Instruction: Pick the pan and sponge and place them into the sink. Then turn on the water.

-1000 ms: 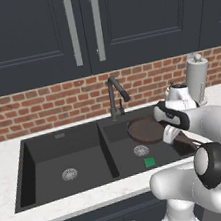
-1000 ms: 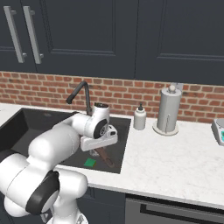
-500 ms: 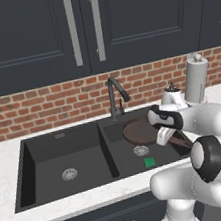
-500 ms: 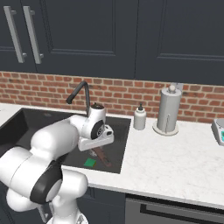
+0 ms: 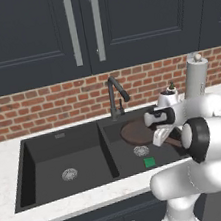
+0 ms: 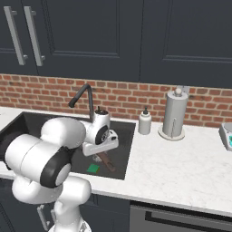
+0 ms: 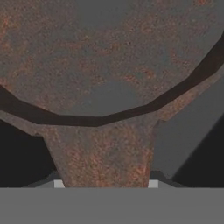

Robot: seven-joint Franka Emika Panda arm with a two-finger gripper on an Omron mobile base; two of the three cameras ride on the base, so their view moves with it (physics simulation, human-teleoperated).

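My end effector [image 5: 159, 136] is clamped on the pan's handle [image 7: 105, 153] low in the sink's [image 5: 64, 155] right basin, the pan [image 5: 137, 131] lying toward ten o'clock, sponge [image 5: 149, 162] beside the drain.

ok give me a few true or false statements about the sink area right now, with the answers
1. The pan is in the right basin of the sink. True.
2. The sponge sits on the counter beside the paper towel roll. False: it lies on the floor of the right basin, near the front.
3. Water is running from the faucet. False: no stream falls from the spout.
4. The gripper is at the pan's handle. True: the hand view shows the handle between the fingertips.
5. The left basin holds a plate. False: just its drain shows there.
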